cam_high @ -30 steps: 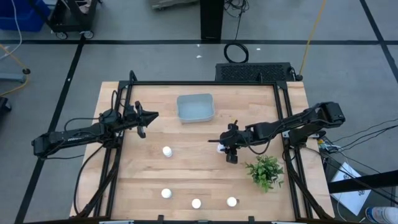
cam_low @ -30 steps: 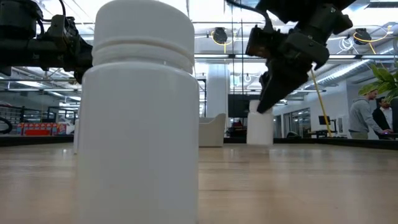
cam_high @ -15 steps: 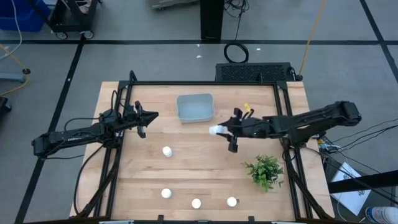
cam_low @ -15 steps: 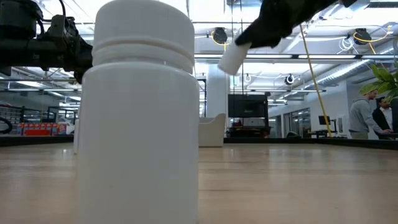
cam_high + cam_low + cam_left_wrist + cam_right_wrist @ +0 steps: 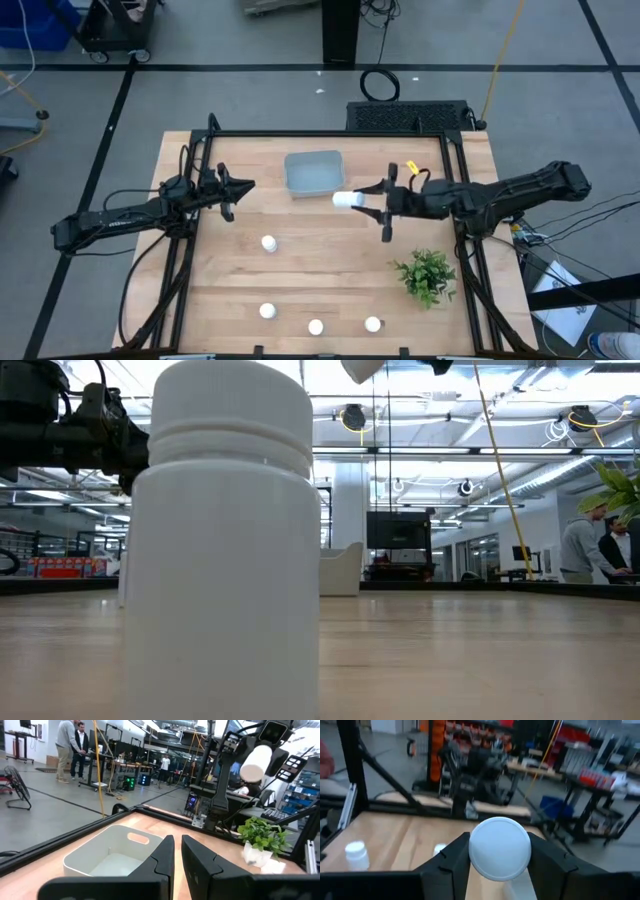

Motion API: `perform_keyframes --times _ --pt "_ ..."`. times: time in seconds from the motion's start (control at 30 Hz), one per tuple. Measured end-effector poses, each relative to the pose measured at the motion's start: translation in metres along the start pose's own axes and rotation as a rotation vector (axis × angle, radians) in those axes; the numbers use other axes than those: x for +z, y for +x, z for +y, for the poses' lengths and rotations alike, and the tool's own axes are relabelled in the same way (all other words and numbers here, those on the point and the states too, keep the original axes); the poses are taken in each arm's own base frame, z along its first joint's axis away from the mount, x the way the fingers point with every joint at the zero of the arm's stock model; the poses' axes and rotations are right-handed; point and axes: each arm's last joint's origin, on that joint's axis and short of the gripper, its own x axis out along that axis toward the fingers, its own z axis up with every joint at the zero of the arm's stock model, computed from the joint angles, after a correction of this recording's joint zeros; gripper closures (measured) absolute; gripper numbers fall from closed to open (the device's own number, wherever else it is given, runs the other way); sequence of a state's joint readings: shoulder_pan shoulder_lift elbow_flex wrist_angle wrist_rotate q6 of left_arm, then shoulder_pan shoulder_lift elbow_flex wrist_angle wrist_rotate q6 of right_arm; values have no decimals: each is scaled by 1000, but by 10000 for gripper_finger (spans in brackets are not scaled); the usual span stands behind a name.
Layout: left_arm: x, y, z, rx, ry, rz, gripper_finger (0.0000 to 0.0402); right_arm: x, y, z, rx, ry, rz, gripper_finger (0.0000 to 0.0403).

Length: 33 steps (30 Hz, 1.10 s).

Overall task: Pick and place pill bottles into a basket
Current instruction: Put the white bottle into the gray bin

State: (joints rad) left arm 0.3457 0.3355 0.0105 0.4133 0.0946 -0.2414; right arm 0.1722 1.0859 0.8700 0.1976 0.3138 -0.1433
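My right gripper (image 5: 358,200) is shut on a white pill bottle (image 5: 343,199) held high above the table, just off the near right corner of the pale grey-blue basket (image 5: 314,172). The bottle shows in the right wrist view (image 5: 500,847), the left wrist view (image 5: 256,762) and at the top of the low view (image 5: 362,368). My left gripper (image 5: 240,188) is shut and empty, hovering left of the basket. Several other bottles stand upright on the table: one in the middle (image 5: 268,243) and three near the front edge (image 5: 267,311), (image 5: 315,327), (image 5: 372,324). My right gripper pinches the bottle's round side (image 5: 474,852) between its two fingers (image 5: 451,862), one on each side. The fingers come level from the table's right. The bottle lies on its side, lifted clear, one round end pointing at the table's left.
A small green plant (image 5: 427,275) stands near the table's right front. A black frame (image 5: 330,134) runs along the table's edges. One bottle (image 5: 225,550) stands close before the low camera and hides much of that view. People stand in the room beyond the table (image 5: 585,550).
My right gripper has lifted the bottle off the table and carried it up and toward the far edge, to the basket's near right corner. The bottle has tipped from upright onto its side. My left arm has kept still.
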Motion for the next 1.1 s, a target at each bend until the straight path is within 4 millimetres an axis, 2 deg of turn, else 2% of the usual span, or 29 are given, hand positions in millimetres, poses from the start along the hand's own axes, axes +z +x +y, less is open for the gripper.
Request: perform_keyframes --times 0.23,0.37,0.63,0.77,0.87,1.1 --pt "0 0 0 0 -2 0 360 9 2 -11 -57 -24 -97 251" --pt "0 0 0 0 1 0 360 11 5 -25 -98 -28 -134 252" --pt "0 0 0 1 3 0 360 3 21 -57 -124 17 -158 252" --pt "0 0 1 25 3 -5 360 -6 32 -70 -127 30 -138 252" --pt "0 0 1 25 3 -5 360 -4 43 -79 -148 45 -124 252" --pt "0 0 1 25 22 -6 360 0 80 -96 -149 60 43 252"
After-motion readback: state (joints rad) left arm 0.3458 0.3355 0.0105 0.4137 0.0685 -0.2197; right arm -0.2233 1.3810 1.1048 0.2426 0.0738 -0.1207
